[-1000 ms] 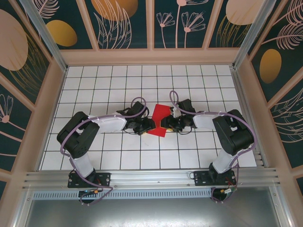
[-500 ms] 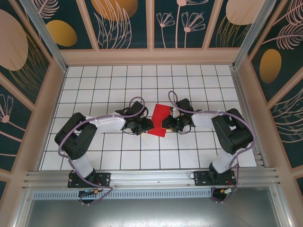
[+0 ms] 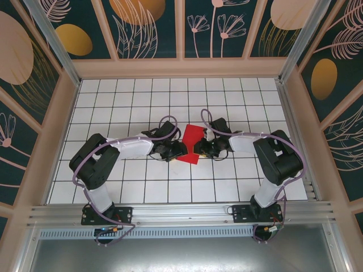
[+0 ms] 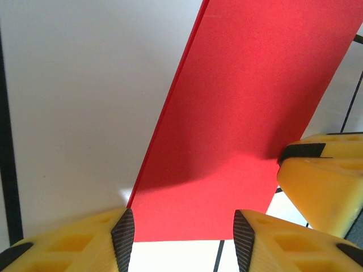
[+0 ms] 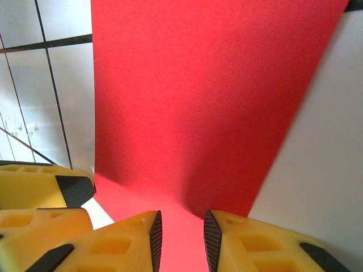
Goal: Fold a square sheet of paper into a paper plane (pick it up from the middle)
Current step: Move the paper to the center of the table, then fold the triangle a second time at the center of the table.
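Note:
The red sheet of paper (image 3: pixel 191 143) lies at the table's middle, flat on the tiles; it has no pointed plane shape. My left gripper (image 3: pixel 179 152) sits at its left side, open, its pads (image 4: pixel 123 226) wide apart astride the paper's (image 4: pixel 249 102) near edge. My right gripper (image 3: pixel 197 150) sits at the right side. Its jaws stand narrowly apart, with red paper (image 5: pixel 198 90) showing through the gap (image 5: pixel 183 229). Each wrist view catches a yellow finger of the other gripper (image 4: pixel 323 181) (image 5: pixel 39 184) touching the paper.
The white grid-tiled table (image 3: pixel 136 102) is boxed in by low beige walls (image 3: pixel 181 68) on three sides. A metal rail (image 3: pixel 181 212) runs along the near edge by the arm bases. Both forearms reach inward, their tips almost meeting.
The right gripper's jaws have narrowed over the paper. Both grippers have stayed in place at the sheet; the paper itself has barely shifted.

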### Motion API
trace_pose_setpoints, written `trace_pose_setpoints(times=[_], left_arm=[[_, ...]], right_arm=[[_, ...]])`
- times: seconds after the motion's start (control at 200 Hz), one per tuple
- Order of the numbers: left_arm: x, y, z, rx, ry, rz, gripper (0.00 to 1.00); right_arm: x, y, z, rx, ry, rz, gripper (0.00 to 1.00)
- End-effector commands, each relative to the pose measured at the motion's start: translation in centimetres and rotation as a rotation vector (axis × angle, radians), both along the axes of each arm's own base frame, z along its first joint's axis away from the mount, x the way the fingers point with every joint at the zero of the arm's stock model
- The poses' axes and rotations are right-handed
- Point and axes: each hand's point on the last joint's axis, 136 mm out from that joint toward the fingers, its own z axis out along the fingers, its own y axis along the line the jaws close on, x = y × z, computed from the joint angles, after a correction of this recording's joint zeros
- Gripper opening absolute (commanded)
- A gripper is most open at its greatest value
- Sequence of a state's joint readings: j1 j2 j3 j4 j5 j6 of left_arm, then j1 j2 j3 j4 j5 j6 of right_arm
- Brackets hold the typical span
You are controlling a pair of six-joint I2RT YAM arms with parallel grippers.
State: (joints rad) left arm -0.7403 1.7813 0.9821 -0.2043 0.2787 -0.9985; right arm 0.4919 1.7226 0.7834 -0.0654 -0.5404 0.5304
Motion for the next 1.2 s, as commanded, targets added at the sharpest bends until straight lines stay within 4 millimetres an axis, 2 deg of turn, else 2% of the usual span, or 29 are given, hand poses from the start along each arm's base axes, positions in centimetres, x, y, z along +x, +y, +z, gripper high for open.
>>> trace_pose_setpoints(times=[0.0, 0.195, 0.37, 0.475, 0.741, 1.026, 1.196], left_arm=[[-0.3, -0.3, -0.3, 0.0, 0.014, -0.022, 0.51], [-0.3, -0.9, 0.3, -0.032, 0.007, -0.034, 0.5], [0.2, 1.3, -0.3, 0.099, -0.012, -0.004, 0.51], [0.0, 1.8, -0.5, 0.127, -0.01, -0.003, 0.51], [-0.3, 0.5, -0.6, 0.072, 0.007, -0.038, 0.51], [-0.8, -0.3, -0.9, 0.058, 0.018, -0.066, 0.43], [-1.0, -0.5, -1.1, 0.056, 0.024, -0.072, 0.44]], right_arm=[[-2.3, -6.0, -6.5, -0.327, 0.091, -0.06, 0.31], [-2.4, -6.1, -6.5, -0.327, 0.091, -0.059, 0.3], [-2.4, -6.1, -6.6, -0.331, 0.091, -0.058, 0.3], [-2.4, -6.2, -6.7, -0.335, 0.092, -0.058, 0.31], [-2.4, -6.2, -6.8, -0.337, 0.095, -0.057, 0.3], [-2.4, -6.2, -7.1, -0.337, 0.1, -0.057, 0.3], [-2.5, -6.2, -7.2, -0.338, 0.101, -0.057, 0.3]])
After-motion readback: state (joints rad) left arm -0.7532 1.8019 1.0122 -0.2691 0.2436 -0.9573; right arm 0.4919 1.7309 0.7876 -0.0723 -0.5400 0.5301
